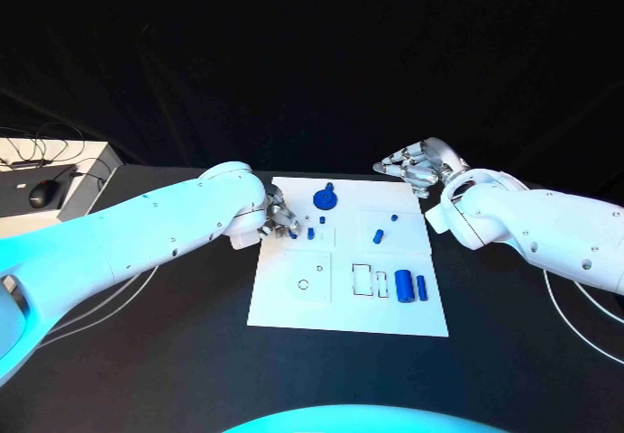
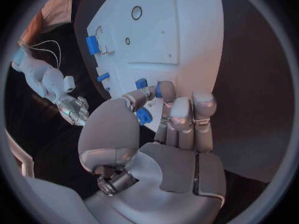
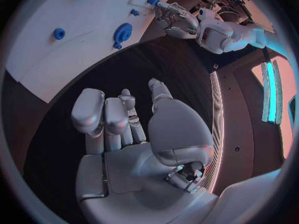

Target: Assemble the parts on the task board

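The white task board point(image 1: 293, 307) lies mid-table. On it are a blue gear point(image 1: 325, 197), small blue pegs point(image 1: 379, 236), and a blue cylinder point(image 1: 405, 285) beside a thin blue bar point(image 1: 421, 287). My left hand point(image 1: 279, 221) is over the board's left edge; thumb and a finger pinch a small blue part point(image 2: 159, 89) just above the board point(image 2: 187, 45). Another blue piece point(image 2: 144, 116) stands just right of the fingertips. My right hand point(image 1: 418, 167) hovers off the board's far right corner, fingers loosely bent and holding nothing; the right wrist view shows it point(image 3: 124, 129) over black table, the gear point(image 3: 122, 33) beyond.
A side desk with a computer mouse point(image 1: 46, 192) and cables stands at the far left. White cables point(image 1: 573, 307) trail over the black table by the right arm. Recesses and holes point(image 1: 303, 284) mark the board's near half.
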Motion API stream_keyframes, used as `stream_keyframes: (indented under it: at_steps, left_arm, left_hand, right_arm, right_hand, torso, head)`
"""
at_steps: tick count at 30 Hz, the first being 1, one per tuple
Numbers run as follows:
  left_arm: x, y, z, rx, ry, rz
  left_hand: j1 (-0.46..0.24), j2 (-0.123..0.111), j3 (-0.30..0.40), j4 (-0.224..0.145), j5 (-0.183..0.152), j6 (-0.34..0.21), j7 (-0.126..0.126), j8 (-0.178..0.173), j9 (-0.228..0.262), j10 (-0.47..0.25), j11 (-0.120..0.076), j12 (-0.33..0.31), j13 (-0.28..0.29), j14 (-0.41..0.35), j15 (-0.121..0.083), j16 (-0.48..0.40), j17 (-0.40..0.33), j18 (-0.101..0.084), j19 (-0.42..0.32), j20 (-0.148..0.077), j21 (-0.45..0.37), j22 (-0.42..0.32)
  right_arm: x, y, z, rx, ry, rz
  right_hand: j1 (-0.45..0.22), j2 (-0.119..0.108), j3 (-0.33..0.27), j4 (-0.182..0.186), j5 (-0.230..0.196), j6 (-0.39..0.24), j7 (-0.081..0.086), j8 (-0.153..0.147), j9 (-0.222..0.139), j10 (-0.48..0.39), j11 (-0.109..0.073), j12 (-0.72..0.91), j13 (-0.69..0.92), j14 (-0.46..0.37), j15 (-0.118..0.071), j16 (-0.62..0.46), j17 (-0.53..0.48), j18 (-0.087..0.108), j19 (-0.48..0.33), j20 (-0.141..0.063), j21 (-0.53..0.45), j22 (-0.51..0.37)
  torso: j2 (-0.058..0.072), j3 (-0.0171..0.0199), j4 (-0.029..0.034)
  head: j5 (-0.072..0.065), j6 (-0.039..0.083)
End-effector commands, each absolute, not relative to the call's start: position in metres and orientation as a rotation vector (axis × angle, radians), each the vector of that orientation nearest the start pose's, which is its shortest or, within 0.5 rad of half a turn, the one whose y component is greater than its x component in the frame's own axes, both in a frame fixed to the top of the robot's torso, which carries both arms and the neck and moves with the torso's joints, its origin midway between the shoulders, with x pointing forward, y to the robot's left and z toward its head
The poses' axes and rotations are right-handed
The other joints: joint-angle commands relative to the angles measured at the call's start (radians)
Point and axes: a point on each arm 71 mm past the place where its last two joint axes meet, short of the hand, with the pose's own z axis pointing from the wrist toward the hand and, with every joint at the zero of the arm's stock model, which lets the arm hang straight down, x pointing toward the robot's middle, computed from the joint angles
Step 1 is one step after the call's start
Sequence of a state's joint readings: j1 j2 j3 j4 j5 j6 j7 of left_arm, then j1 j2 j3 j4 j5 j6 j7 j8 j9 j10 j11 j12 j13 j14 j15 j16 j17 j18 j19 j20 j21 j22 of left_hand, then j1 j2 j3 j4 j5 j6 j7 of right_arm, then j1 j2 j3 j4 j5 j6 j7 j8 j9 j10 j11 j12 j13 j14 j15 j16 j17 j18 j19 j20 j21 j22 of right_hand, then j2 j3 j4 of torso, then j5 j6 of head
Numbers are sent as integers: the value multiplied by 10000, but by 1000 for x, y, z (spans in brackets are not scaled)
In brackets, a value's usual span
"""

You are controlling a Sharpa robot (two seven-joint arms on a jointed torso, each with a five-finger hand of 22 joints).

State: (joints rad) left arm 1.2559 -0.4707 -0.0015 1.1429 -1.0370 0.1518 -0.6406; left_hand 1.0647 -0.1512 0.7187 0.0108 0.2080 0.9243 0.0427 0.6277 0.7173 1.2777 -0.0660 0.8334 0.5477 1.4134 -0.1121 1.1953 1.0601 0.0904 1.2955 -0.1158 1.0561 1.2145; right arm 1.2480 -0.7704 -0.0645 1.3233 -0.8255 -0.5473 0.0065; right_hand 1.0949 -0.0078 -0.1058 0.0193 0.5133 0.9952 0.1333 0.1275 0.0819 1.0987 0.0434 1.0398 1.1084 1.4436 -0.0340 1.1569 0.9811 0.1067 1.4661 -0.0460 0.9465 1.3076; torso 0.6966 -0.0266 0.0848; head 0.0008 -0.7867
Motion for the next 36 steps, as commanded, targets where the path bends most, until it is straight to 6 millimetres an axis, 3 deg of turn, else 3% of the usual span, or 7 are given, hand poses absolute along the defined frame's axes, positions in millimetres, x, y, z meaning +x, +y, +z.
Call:
stream_keyframes:
  at_steps: [1, 9, 18, 24, 36]
  left_arm:
    - [540, 132, -221, -2354, 23853, -2974]
    - [539, 130, -222, -2180, 24079, -2962]
    - [539, 131, -222, -2252, 24060, -2990]
    - [539, 133, -221, -2425, 23930, -2997]
    - [542, 136, -221, -2710, 23694, -2994]
  left_hand:
    - [95, 133, 625, -717, 49, 382, -384, -13, 139, -38, -50, -27, 18, 55, 15, -4, 22, -33, 21, 2, 38, 0]
    - [101, 139, 542, -729, 54, 412, -385, -72, 118, -28, -47, -49, 25, 57, 21, -4, 45, -33, 10, 10, 22, -11]
    - [113, 196, -136, -498, 8, 589, -497, -147, 88, 32, -86, -41, 61, 71, 5, 9, 100, -69, 24, -2, 37, -2]
    - [127, 125, -1312, 98, -34, 745, -600, -258, -5, 5, -120, -6, 89, 80, -21, -6, 75, -95, 53, -31, 36, -8]
    - [385, 3, -2327, 920, -99, 831, -626, -280, -14, -19, -124, 22, 114, 72, -36, -12, 21, -123, 67, -70, 25, -11]
  right_arm:
    - [532, -239, -174, 5094, 15178, 8039]
    - [532, -240, -174, 5095, 15187, 8032]
    - [532, -240, -174, 5095, 15182, 8036]
    - [532, -240, -174, 5096, 15175, 8030]
    - [532, -241, -174, 5088, 15166, 8003]
  right_hand:
    - [0, 77, -14, -47, 30, 0, 86, -47, 10, -8, -40, -47, 14, -26, -54, -9, 9, 65, 503, -68, -9, 1241]
    - [0, 77, -14, -47, 30, 0, 86, -47, 10, -8, -40, -47, 14, -26, -54, -9, 9, 65, 503, -68, -9, 1241]
    - [0, 77, -14, -47, 30, 0, 86, -47, 10, -8, -40, -47, 14, -26, -54, -9, 9, 65, 503, -68, -9, 1241]
    - [0, 77, -14, -47, 30, 0, 86, -47, 10, -8, -40, -47, 14, -26, -54, -9, 9, 65, 503, -68, -9, 1241]
    - [0, 77, -14, -47, 30, 0, 86, -47, 10, -8, -40, -47, 14, -26, -54, -9, 9, 65, 503, -68, -9, 1241]
  torso:
    - [3, -7, -2]
    - [-11, -15, 15]
    - [-7, -22, 13]
    - [-12, -23, 14]
    - [-4, -21, 9]
  head:
    - [-11, 1]
    - [-32, -29]
    - [-40, -45]
    - [-50, -52]
    - [-57, -22]
